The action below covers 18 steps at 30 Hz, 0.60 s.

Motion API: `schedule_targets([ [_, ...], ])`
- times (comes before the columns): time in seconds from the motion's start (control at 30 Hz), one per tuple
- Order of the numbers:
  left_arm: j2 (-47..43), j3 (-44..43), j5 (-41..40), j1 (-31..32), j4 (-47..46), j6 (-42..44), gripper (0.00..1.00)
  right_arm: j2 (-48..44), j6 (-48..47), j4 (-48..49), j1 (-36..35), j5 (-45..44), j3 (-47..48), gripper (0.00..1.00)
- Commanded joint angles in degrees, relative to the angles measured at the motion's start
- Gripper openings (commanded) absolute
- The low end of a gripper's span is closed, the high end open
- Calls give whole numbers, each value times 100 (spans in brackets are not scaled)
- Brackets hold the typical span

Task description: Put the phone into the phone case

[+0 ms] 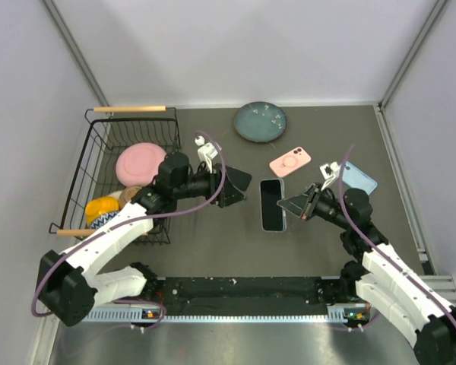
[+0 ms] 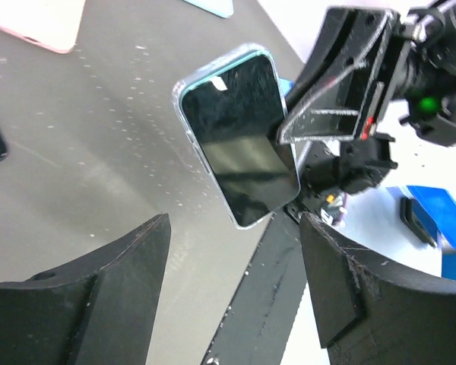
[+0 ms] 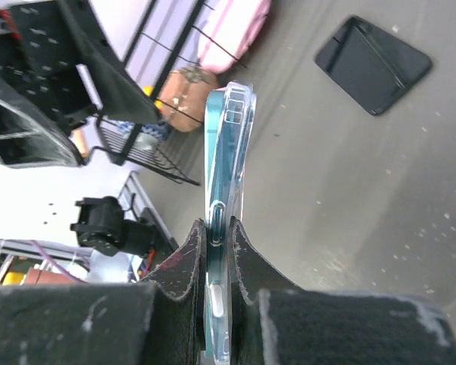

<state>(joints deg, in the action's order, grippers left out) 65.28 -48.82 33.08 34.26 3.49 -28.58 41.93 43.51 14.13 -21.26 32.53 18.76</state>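
Observation:
A phone (image 1: 272, 204) with a dark screen and teal body sits inside a clear case, screen up, held in the air above the table's middle. My right gripper (image 1: 291, 204) is shut on its right long edge. The right wrist view shows the phone (image 3: 226, 144) edge-on between the shut fingers (image 3: 188, 258). In the left wrist view the phone (image 2: 239, 137) faces the camera, with the right gripper (image 2: 334, 91) clamped on its side. My left gripper (image 1: 232, 194) is open and empty, just left of the phone; its gap (image 2: 234, 224) frames bare table below the phone.
A pink case (image 1: 290, 161) and a light blue case (image 1: 359, 179) lie beyond the phone. A black case (image 3: 372, 65) lies by the left gripper. A dark plate (image 1: 261, 122) sits at the back. A wire basket (image 1: 106, 125) of dishes stands at the left.

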Motion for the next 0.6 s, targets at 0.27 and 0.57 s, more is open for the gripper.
schedule_targets([
  [0.27, 90, 628, 1930, 37, -2264, -1009, 78, -467, 1441, 2418, -28, 1123, 57, 0],
  [0.57, 556, 505, 1869, 440, -2756, -1281, 78, -247, 2170, 3612, -19, 1282, -294, 0],
])
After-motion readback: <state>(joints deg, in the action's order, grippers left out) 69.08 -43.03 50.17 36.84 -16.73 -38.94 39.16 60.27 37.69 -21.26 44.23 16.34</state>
